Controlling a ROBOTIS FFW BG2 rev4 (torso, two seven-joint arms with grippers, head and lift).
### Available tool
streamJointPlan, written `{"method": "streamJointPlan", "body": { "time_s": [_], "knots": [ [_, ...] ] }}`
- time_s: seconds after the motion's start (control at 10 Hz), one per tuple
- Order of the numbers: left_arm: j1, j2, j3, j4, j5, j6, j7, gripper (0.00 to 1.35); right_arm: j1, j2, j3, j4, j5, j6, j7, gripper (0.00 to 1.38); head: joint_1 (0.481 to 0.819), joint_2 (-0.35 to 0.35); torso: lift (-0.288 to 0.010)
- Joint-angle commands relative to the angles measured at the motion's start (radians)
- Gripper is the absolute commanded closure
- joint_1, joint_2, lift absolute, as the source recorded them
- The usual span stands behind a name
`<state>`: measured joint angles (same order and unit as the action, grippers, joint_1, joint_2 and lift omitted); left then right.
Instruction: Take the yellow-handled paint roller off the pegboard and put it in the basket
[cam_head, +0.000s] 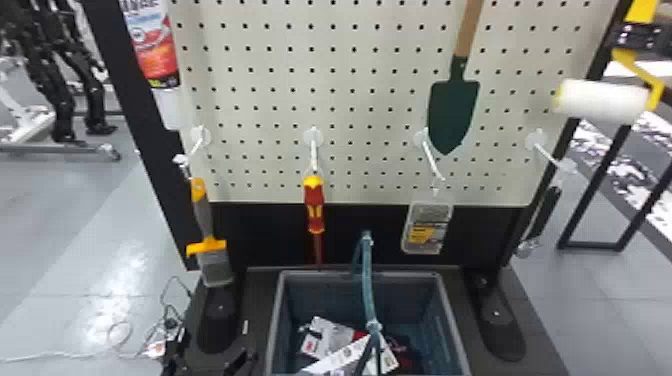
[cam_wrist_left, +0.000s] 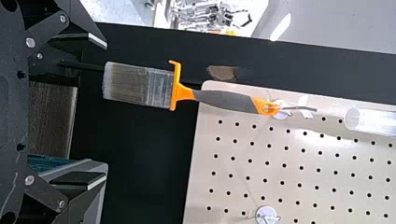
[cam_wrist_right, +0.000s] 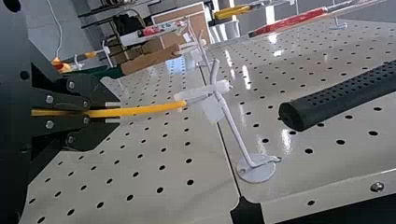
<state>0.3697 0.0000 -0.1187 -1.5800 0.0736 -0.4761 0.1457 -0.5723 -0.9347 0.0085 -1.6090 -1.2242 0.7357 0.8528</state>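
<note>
Nearest, at the lower left of the head view's frame, the matte black left gripper (cam_head: 215, 344) has its fingers spread wide apart, with nothing held between them. The basket (cam_head: 276, 320), one smooth, grey, straight-sided box, stands on a dark base at the bottom centre; inside lie flat, glossy packages, chiefly white with red parts, too jumbled to count. One slender teal strap (cam_head: 368, 290) rises over it. A little farther, one row of four white hooks (cam_head: 313, 142) crosses the middle of the frame, one thing on each: a paintbrush (cam_head: 202, 215) with grey bristles and an orange-and-grey handle, a red-and-yellow screwdriver (cam_head: 315, 205), a clear, flat plastic pack (cam_head: 428, 227), and a tool with a black grip (cam_head: 545, 212), dimpled in the right wrist view. At the upper right, the right gripper (cam_head: 642, 37) has its fingers closed tight on the yellow-handled paint roller (cam_head: 602, 101), whose fuzzy white cylinder lies crosswise below them; in the right wrist view a flat yellow length runs to a white hook, and whether it is still hooked I cannot tell. Behind stands one pale pegboard (cam_head: 350, 100) with rows of small round holes, one green trowel (cam_head: 452, 107) with a wooden handle against it. Farthest is the grey tiled floor (cam_head: 75, 210).
</note>
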Motion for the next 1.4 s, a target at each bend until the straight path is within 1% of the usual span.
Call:
{"method": "streamJointPlan", "body": {
  "time_s": [0.0,0.1,0.2,0.3,0.5,0.6,0.7,0.8,0.9,1.0,1.1,1.3],
  "knots": [
    [0.005,-0.003,0.002,-0.002,-0.001,0.001,0.000,0.30,0.002,-0.021,-0.013,-0.014,-0.003,0.017,0.000,1.28,0.549,0.000,-0.100],
    [0.008,-0.003,0.004,-0.003,-0.005,0.001,0.000,0.30,0.002,-0.045,-0.016,-0.022,-0.031,0.025,-0.008,1.28,0.549,0.000,-0.100],
    [0.011,-0.003,0.005,-0.005,-0.006,0.001,0.000,0.30,0.005,-0.087,-0.016,-0.034,-0.074,0.031,-0.029,1.28,0.549,0.000,-0.100],
    [0.012,-0.003,0.007,-0.005,-0.009,0.001,0.000,0.30,0.003,-0.113,-0.025,-0.040,-0.090,0.036,-0.035,1.28,0.549,0.000,-0.100],
    [0.014,-0.003,0.010,-0.006,-0.011,-0.001,0.000,0.30,0.009,-0.116,-0.047,-0.045,-0.100,0.040,-0.041,1.28,0.549,0.000,-0.100],
    [0.015,-0.003,0.010,-0.006,-0.011,-0.001,0.000,0.30,0.069,-0.121,-0.081,-0.057,-0.098,0.060,-0.051,1.28,0.549,0.000,-0.100],
    [0.017,-0.003,0.011,-0.006,-0.009,-0.001,0.000,0.30,0.147,-0.119,-0.091,-0.063,-0.103,0.067,-0.054,1.28,0.549,0.000,-0.100],
    [0.011,-0.003,0.010,-0.006,-0.009,-0.001,0.000,0.30,0.239,-0.076,-0.130,-0.080,-0.097,0.067,-0.055,1.28,0.549,0.000,-0.100],
    [0.011,-0.003,0.008,-0.006,-0.008,0.001,0.000,0.30,0.301,-0.007,-0.173,-0.097,-0.071,0.067,-0.057,1.28,0.549,0.000,-0.100],
    [0.009,-0.003,0.007,-0.005,-0.008,0.001,0.000,0.30,0.370,0.057,-0.237,-0.129,-0.032,0.070,-0.057,1.28,0.549,0.000,-0.100],
    [0.009,-0.003,0.010,-0.005,-0.008,0.002,0.000,0.30,0.428,0.114,-0.280,-0.160,-0.005,0.079,-0.057,1.28,0.549,0.000,-0.100],
    [0.011,-0.003,0.011,-0.005,-0.006,0.001,0.000,0.30,0.502,0.206,-0.309,-0.203,0.038,0.085,-0.057,1.28,0.549,0.000,-0.100]
  ]
}}
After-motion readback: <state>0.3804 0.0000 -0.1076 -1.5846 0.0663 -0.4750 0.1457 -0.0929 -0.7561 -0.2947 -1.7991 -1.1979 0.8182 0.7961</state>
